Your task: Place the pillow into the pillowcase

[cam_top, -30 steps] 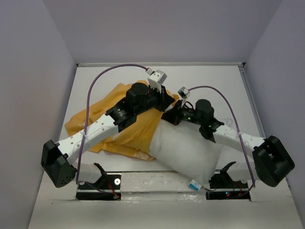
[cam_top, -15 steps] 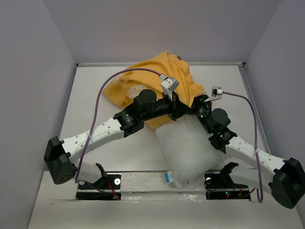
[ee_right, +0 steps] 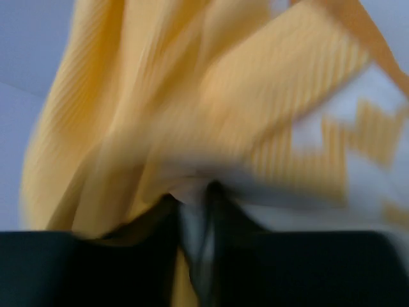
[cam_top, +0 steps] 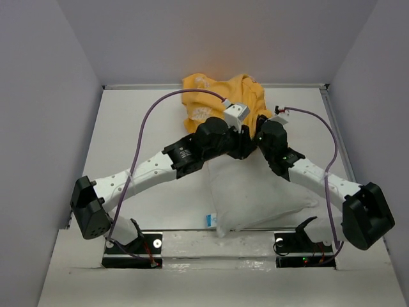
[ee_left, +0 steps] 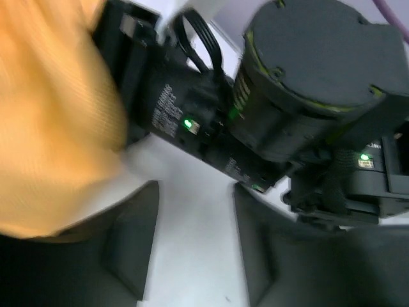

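The left claw [ee_left: 195,195] was released, its fingers apart with nothing between them. The right claw [ee_right: 195,208] sat buried in pillowcase [cam_top: 217,96] cloth, too blurred to tell its grip. The pillowcase was bunched far-centre on the bench [cam_top: 140,128], and the pillow [cam_top: 252,195] lay near-centre.

Robotics lab: enclosed tabletop test cell
White table [cam_top: 128,128] boxed in on three sides by plain grey walls [cam_top: 38,128]; left arm [cam_top: 153,169] and right arm [cam_top: 313,179], white-and-black, mounted side by side at its near edge by black base plates [cam_top: 131,251], purple cables [cam_top: 185,92] looping overhead
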Motion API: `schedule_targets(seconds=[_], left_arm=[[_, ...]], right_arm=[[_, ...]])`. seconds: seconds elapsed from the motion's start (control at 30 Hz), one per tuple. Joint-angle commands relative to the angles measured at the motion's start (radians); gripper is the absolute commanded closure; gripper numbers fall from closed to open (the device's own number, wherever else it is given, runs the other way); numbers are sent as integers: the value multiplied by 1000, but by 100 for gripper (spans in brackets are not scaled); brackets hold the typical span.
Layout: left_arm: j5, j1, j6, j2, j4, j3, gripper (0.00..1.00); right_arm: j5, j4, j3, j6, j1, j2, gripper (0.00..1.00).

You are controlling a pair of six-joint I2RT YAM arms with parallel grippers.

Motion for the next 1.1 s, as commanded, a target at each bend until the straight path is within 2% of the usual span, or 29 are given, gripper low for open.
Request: schedule_targets(seconds=[0.0,0.07,0.13,0.2,0.27,0.33,0.37,0.47,0.53,0.57,0.63,0.73,0.9,0.97,1.0,1.03,1.07], left_arm=[[-87,-74,51,5,-123,90,23],[-165,-68,62,-36,-106,31,9],[-232,-43,45,-82,-97,-67,7],[-241,-5,10,-194,-30,-176,7],[-279,72,-70,-278,4,-364,7],[-240,141,-125,-395,88,-492,10],[-218,199,-150,-422,111,-604,13],[-183,297,-210,-424,170,-739,18],[-151,336,-216,-381,248,-772,20],[-101,374,-216,-317,273,-777,20],[-57,397,-210,-205,352,-753,19],[-16,405,-202,-88,405,-679,18],[21,406,-233,97,490,-622,17],[27,405,-250,155,510,-600,17],[38,403,-259,189,539,-591,17],[38,403,-259,190,544,-591,17],[33,397,-262,217,546,-579,17]], right_arm=[[33,-76,92,-113,-57,-67,41],[-41,-142,109,-190,-79,-122,23],[-108,-260,136,-257,-79,-163,20],[-170,-382,141,-292,-79,-232,15],[-253,-452,141,-328,-79,-275,14],[-338,-532,121,-357,-79,-339,13],[-354,-565,119,-357,-79,-355,13],[-415,-657,133,-383,-21,-387,14],[-336,-763,174,-408,140,-366,13],[-214,-800,202,-411,203,-322,12],[-95,-900,283,-406,342,-229,10],[15,-993,343,-389,424,-122,9],[181,-997,342,-377,424,88,0],[246,-969,359,-385,403,178,2],[217,-934,365,-404,374,209,9],[217,-916,365,-405,360,214,9],[214,-891,365,-418,348,214,40]])
